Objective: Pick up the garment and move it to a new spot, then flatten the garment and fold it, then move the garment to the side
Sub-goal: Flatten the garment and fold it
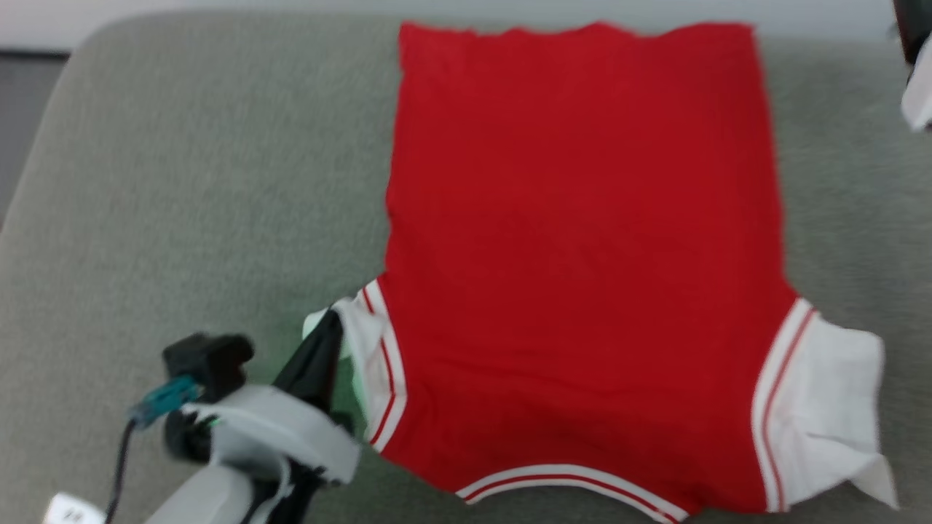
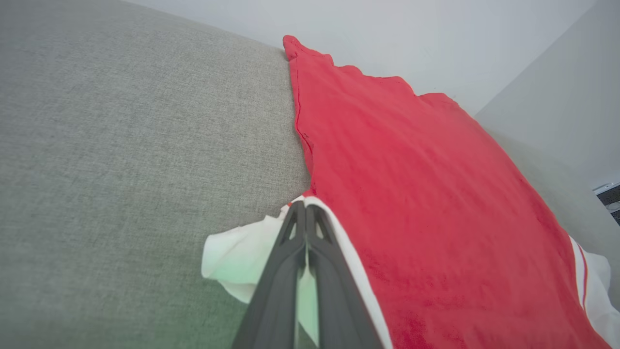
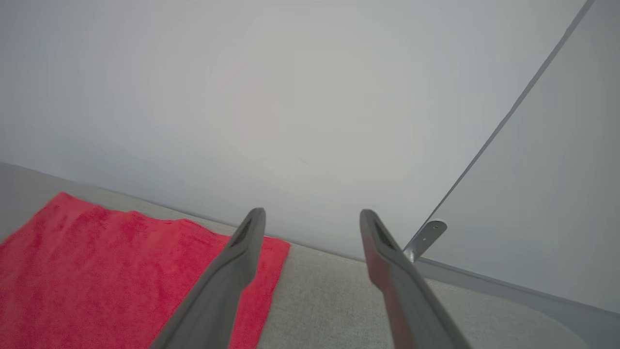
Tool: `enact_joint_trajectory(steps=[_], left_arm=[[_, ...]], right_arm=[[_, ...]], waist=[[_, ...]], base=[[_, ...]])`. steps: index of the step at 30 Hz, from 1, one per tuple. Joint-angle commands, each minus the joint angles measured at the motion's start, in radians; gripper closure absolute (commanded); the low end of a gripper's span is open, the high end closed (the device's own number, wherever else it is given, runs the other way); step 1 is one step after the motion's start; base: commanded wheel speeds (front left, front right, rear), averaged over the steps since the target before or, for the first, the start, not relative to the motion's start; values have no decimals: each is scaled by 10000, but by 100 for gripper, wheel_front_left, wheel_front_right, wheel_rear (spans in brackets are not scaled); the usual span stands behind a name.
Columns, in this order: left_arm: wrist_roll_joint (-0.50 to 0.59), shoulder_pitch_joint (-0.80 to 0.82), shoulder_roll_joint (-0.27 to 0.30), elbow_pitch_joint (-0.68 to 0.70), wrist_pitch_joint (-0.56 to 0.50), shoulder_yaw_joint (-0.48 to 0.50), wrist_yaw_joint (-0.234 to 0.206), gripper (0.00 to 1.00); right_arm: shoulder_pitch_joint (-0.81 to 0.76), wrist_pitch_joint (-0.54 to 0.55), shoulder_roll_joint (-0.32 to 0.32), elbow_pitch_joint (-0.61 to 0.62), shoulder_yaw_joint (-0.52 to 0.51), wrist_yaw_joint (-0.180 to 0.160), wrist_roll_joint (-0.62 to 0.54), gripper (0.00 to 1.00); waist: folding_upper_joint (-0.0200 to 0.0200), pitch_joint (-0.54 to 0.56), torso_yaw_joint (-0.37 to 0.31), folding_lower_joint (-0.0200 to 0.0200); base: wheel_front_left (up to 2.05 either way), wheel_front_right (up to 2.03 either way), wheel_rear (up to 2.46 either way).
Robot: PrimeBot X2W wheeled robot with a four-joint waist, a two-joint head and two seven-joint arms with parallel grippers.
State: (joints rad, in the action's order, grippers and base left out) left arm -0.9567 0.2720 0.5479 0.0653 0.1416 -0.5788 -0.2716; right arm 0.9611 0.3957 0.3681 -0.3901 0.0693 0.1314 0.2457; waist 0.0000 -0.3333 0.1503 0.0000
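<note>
The garment lies spread flat, plain red side up, on a grey cushion, with its hem toward 12 o'clock and its neck trim at 6. The left gripper is pinched together on the crumpled white sleeve at the garment's 8 o'clock. The right gripper, fingers wide apart and empty, hangs over the hem corner at 1 o'clock. It faces a pale wall with a metal bracket.

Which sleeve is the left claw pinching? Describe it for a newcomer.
On the grey woven cushion lies a flat red jersey shirt. Its white short sleeve on the robot's left is pinched by the shut dark left claw; the right sleeve lies free.
</note>
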Motion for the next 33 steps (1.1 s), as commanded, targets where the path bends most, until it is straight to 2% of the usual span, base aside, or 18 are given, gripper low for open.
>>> enact_joint_trajectory(steps=[1, 8, 11, 14, 23, 24, 25, 29, 33], left_arm=[[129, 388, -211, -55, 61, -116, 151, 100], [496, 1374, -895, -499, 162, -643, 726, 100], [543, 1560, -1092, -686, 168, -815, 905, 100], [547, 1676, -1271, -816, 211, -930, 1037, 100], [428, 1775, -1597, -1197, 378, -1078, 1312, 100], [416, 1790, -1628, -1254, 392, -1089, 1341, 100], [382, 1807, -1669, -1310, 399, -1095, 1393, 100], [285, 1894, -1765, -1627, 454, -1052, 1505, 100], [181, 1912, -1724, -1977, 522, -958, 1599, 100]], right_arm=[[588, 260, 220, -634, 362, -15, 52, 0], [2927, 2764, 693, -3982, 1151, -15, 476, 0], [3571, 3541, 691, -5167, 894, -15, 535, 0], [4050, 4219, 754, -6194, 733, -15, 128, 0], [4516, 4670, 720, -8073, 172, -15, -1244, 0], [4531, 4664, 768, -8220, 104, -15, -1429, 34], [4538, 4663, 756, -8337, 20, -15, -1572, 100], [4783, 4474, 625, -8460, -268, -15, -2080, 100], [4892, 3931, 151, -8280, -284, -11, -2231, 100]], waist=[[0, -1321, 1163, 0], [0, -2018, 2039, 0], [0, -2100, 2287, 0], [0, -2183, 2492, 0], [0, -2332, 2891, 0], [0, -2349, 2907, 0], [0, -2362, 2925, 0], [0, -2329, 2896, 0], [0, -1984, 2680, 0]], base=[[0, 0, 0], [0, 0, 0], [0, 0, 0], [0, 0, 0], [0, 0, 0], [0, 0, 0], [0, 0, 0], [0, 0, 0], [0, 0, 0]])
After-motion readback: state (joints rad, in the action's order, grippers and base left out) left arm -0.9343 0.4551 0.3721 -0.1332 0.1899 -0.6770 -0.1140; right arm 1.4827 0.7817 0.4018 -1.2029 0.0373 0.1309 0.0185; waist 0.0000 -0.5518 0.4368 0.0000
